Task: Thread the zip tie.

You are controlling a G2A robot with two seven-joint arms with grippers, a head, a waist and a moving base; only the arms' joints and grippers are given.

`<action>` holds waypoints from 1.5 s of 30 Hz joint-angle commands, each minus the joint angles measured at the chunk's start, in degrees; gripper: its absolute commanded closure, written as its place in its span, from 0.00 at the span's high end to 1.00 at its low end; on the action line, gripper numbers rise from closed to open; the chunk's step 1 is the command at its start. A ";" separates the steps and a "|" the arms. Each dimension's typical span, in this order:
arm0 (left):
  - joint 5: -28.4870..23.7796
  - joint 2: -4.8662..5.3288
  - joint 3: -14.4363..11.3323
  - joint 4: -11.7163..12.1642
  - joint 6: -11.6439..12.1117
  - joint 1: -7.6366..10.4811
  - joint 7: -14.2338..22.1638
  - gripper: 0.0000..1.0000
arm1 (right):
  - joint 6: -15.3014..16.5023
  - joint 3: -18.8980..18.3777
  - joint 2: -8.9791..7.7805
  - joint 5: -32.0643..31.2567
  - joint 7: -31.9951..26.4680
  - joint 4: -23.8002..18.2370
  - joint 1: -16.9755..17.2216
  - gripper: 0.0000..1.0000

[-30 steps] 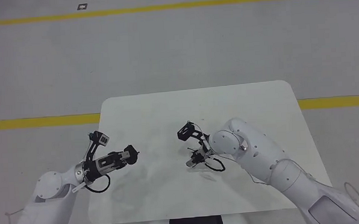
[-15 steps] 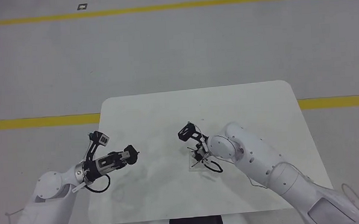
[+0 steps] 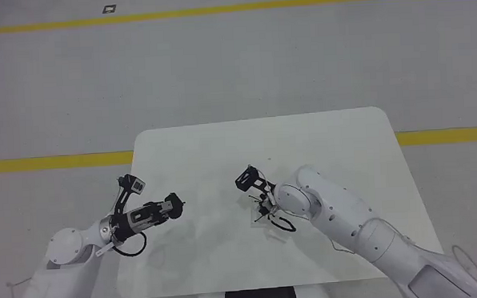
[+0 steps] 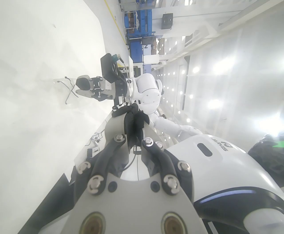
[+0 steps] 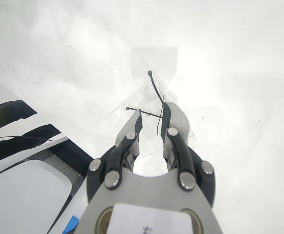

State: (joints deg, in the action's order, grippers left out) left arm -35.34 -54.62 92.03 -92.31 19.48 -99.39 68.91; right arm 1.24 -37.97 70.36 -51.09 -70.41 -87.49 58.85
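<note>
Right wrist view shows you the right end effector (image 5: pixel 152 108) has come down, fingers apart, astride two crossed black zip ties (image 5: pixel 154 87) lying on a clear plastic sheet (image 5: pixel 118 113) on the white table (image 5: pixel 66 55), so a pinch looks due next.

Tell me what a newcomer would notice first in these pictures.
Two black zip ties lie crossed on a clear sheet near the middle of the white table. The open right gripper straddles their crossing. The left gripper hangs shut, well apart from them.
</note>
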 commanded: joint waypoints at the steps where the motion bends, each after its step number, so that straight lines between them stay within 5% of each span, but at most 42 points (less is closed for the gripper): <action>1: 0.00 0.00 0.00 0.00 0.00 0.00 0.00 0.00 | 0.00 0.10 0.09 -0.07 0.02 0.21 0.02 0.19; 19: 0.00 0.00 0.00 0.00 0.00 0.00 0.00 0.00 | -0.62 1.64 1.36 -2.32 0.77 2.75 -0.86 0.18; 33: 0.00 0.00 0.00 0.00 0.00 0.00 0.00 0.00 | -0.83 2.11 2.27 -3.21 0.34 4.05 -1.34 0.00; 36: 0.00 0.00 0.00 0.00 0.00 0.00 0.00 0.00 | -0.98 1.92 2.32 -3.61 0.36 3.75 -1.24 0.02; 40: 0.00 0.00 0.00 0.00 0.00 0.00 0.00 0.00 | -1.49 1.61 2.23 -5.18 -0.08 2.73 -0.90 0.17; 45: 0.00 0.00 0.00 0.00 0.00 0.00 0.00 0.00 | -2.36 1.59 2.09 -7.91 -0.47 1.35 -0.01 0.18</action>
State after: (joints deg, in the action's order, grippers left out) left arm -35.34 -54.62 92.03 -92.31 19.48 -99.39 68.91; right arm -0.95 -36.39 72.48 -58.45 -70.89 -85.95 58.65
